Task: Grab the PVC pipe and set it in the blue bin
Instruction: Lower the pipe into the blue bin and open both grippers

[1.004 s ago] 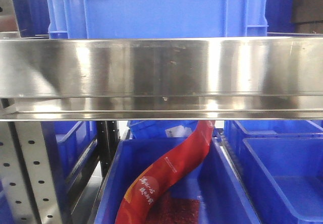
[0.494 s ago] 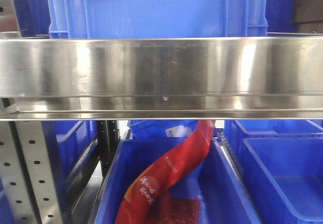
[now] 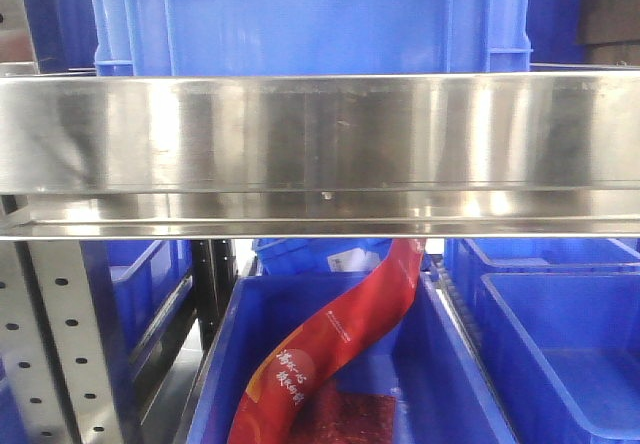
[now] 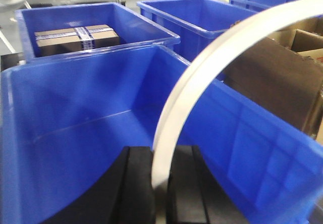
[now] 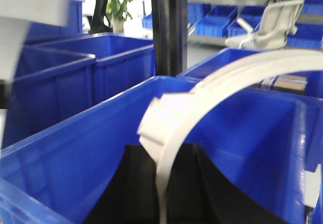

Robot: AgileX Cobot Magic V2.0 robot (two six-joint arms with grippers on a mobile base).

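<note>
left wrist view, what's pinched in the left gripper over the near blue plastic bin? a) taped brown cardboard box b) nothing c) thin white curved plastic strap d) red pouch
c: the thin white curved plastic strap arcs up from between the left gripper's black fingers, with the blue plastic bin below.

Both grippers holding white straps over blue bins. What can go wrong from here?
1. The left gripper pinches its PVC pipe near one end. The arc sweeps up past the wall of the blue bin toward the cardboard box, so on release it may catch the rim or land outside.
2. The strap in the right gripper looks doubled near a tab, though blurred; two pieces might drop together.
</note>
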